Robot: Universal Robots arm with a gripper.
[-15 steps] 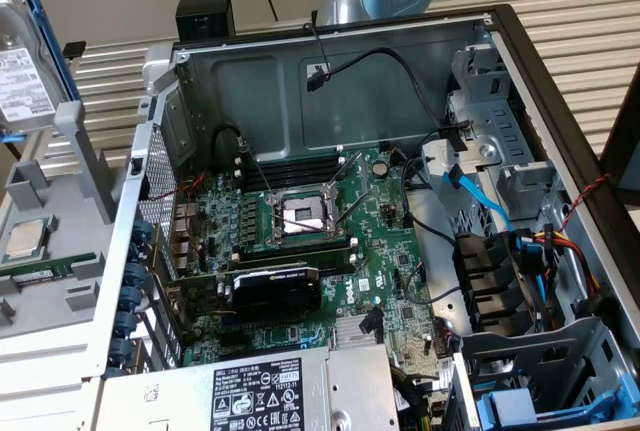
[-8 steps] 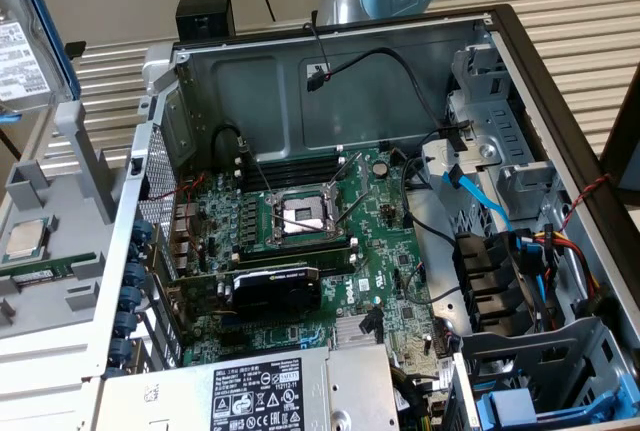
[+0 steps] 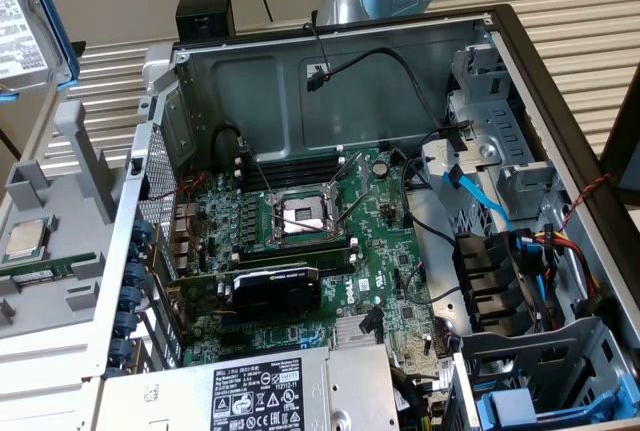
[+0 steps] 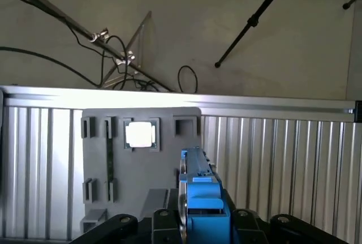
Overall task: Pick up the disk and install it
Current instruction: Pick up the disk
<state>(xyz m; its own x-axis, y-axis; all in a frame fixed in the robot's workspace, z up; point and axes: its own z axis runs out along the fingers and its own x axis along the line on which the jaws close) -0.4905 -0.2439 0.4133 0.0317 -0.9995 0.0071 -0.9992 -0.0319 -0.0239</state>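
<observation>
End effector (image 4: 201, 226) closed on disk (image 4: 195, 170), edge-on betw. jaws | prob. rigid, heavyish, shock-fragile | grip via blue carrier (image 4: 203, 201) sides, not flat faces

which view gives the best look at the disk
The exterior view: the disk turns its white label and blue carrier frame toward the camera, though the picture's edge cuts part off. The wrist view sees the disk edge-on, mostly blue carrier, clamped in the end effector.

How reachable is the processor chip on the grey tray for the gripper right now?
Probably not: the gripper has its jaws shut on the disk, though the chip lies uncovered in the tray.
</observation>
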